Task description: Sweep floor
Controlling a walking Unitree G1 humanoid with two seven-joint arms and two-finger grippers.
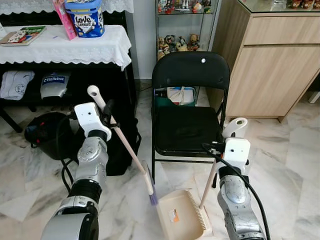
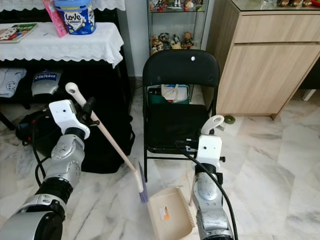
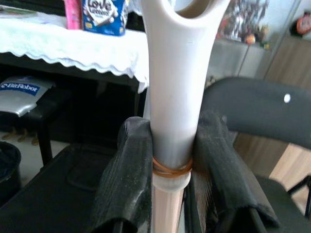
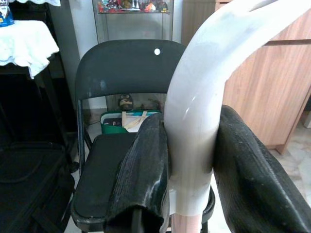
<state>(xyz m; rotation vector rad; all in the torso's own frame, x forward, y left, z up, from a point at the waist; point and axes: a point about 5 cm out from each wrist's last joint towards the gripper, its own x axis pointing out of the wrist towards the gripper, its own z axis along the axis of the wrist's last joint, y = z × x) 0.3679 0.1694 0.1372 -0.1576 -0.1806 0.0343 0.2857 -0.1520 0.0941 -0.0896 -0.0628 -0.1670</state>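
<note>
A broom (image 1: 129,151) with a white grip, a beige shaft and purple bristles (image 1: 153,198) slants down to the marble floor. My left gripper (image 1: 107,115) is shut on its upper shaft; in the left wrist view the black fingers (image 3: 129,174) clamp the white grip (image 3: 175,92). A beige dustpan (image 1: 180,216) rests on the floor just right of the bristles, its long handle (image 1: 208,184) rising to a white curved grip (image 4: 194,121). My right gripper (image 4: 192,167) is shut on that grip, at my lower right (image 1: 216,147).
A black folding chair (image 1: 187,127) stands directly behind the broom and dustpan. A wooden cabinet (image 1: 270,75) is at the right, a cloth-covered table (image 1: 65,47) at the left with black bags (image 1: 120,145) beneath. Marble floor (image 1: 285,150) lies open to the right.
</note>
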